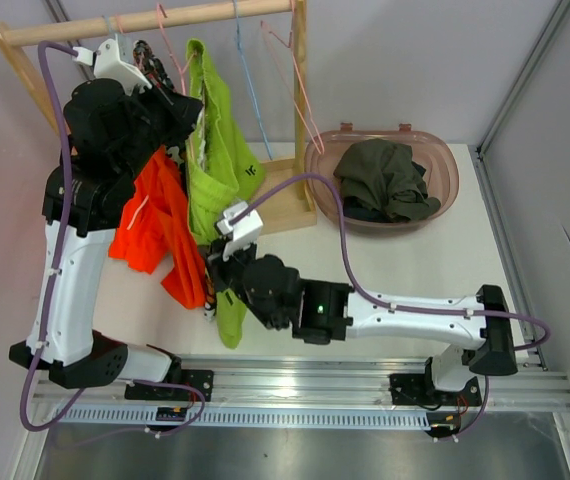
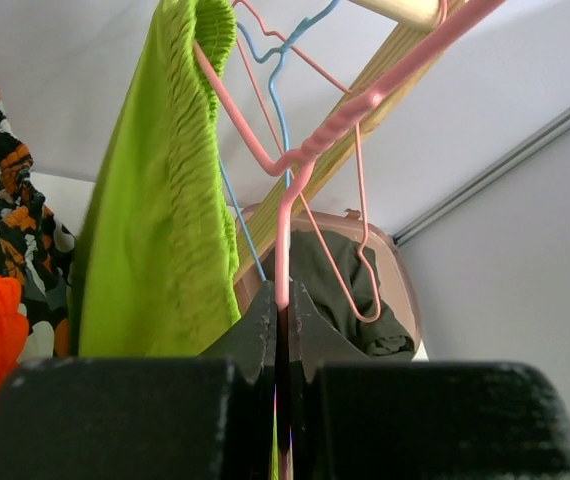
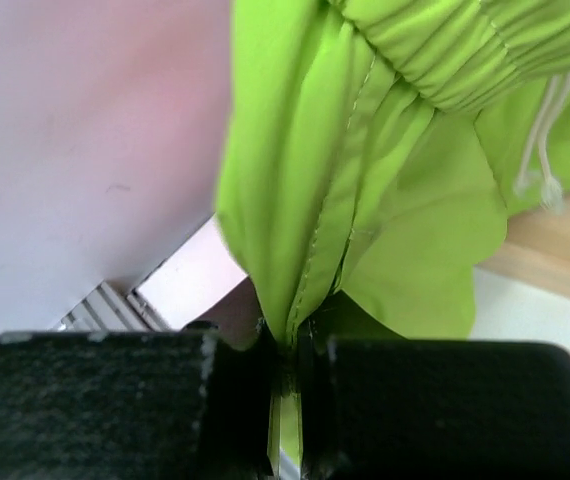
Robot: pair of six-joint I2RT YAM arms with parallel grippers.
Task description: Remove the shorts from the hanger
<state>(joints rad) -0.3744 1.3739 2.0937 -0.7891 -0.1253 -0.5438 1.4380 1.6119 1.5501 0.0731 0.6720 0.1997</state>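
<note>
Lime green fabric shorts hang from a pink wire hanger. The left fingers pinch the hanger wire. The right fingers clamp the shorts' near hem.

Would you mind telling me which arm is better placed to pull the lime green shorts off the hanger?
Right: the right pincer is shut on the lime green shorts, so it can likely pull them away, while the left pincer clamps the pink hanger.
</note>
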